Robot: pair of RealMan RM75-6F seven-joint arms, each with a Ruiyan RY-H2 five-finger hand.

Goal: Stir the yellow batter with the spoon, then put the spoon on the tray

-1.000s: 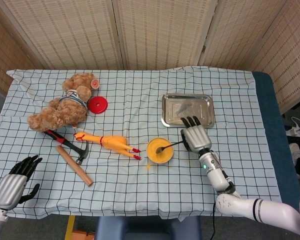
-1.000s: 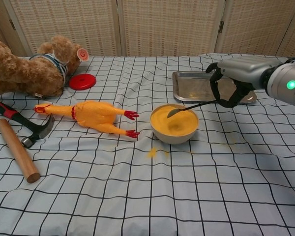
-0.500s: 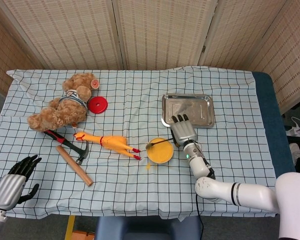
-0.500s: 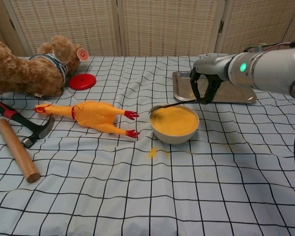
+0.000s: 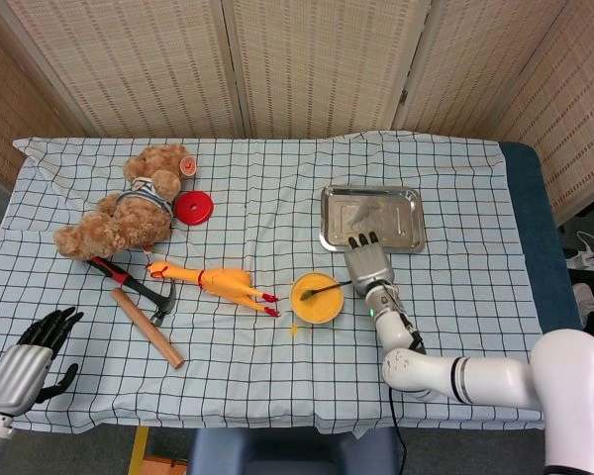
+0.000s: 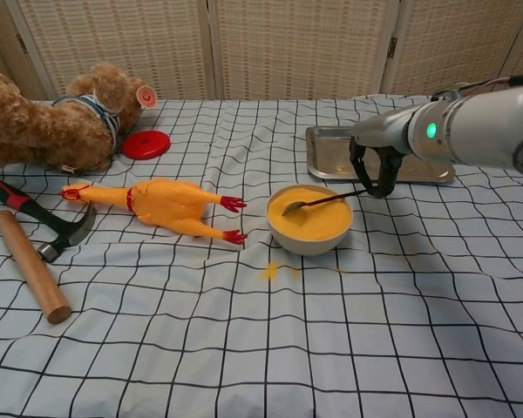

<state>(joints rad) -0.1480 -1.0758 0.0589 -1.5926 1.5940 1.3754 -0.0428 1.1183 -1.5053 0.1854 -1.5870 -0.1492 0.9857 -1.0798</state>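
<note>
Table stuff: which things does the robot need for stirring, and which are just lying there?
Needed: spoon, bowl of yellow batter, right hand.

Lying about: teddy bear, rubber chicken, hammer, red lid.

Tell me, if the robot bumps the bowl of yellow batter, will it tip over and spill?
The bowl looks low and wide, so a bump would probably slide it across the checked cloth rather than tip it. But the batter sits near the rim, so some could slop out; a yellow splash already lies beside it. The right hand holds the spoon inside, which might drag the bowl.
</note>
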